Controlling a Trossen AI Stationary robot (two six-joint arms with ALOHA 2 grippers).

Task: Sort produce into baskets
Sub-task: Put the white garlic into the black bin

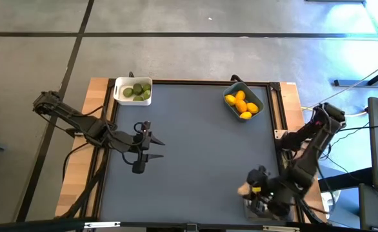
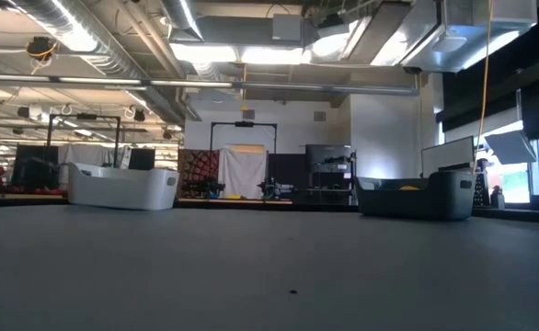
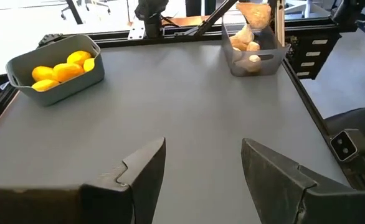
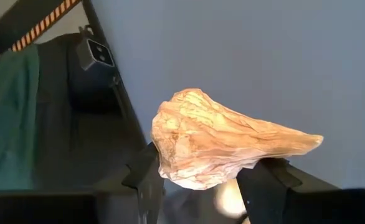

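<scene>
Grey matting covers the table (image 1: 195,154), which fills the middle of the high view inside a black frame with bare wood strips down its left and right edges. Dark and jointed, the left arm comes in from the left edge of that view, and its left gripper (image 1: 151,147) hangs over the bare mat in the left half of the table; in the left wrist view the two fingers (image 3: 146,171) stand apart with only grey surface between them, gripping nothing. At the lower right, the right arm folds down toward the table's bottom right corner. Its right gripper (image 4: 200,177) is clamped on a papery, tan garlic bulb (image 4: 220,146), pinched between both fingers.

Three baskets sit at the table's edges. A white basket (image 1: 119,90) at the upper left corner contains green fruits (image 1: 137,91). Toward the upper right stands a blue-grey basket (image 1: 229,91), turned at an angle, containing yellow-orange lemons (image 1: 243,105). In the bottom right corner, mostly hidden by the right arm from above, a clear basket (image 3: 266,59) already has whitish garlic (image 3: 245,42) in it.
</scene>
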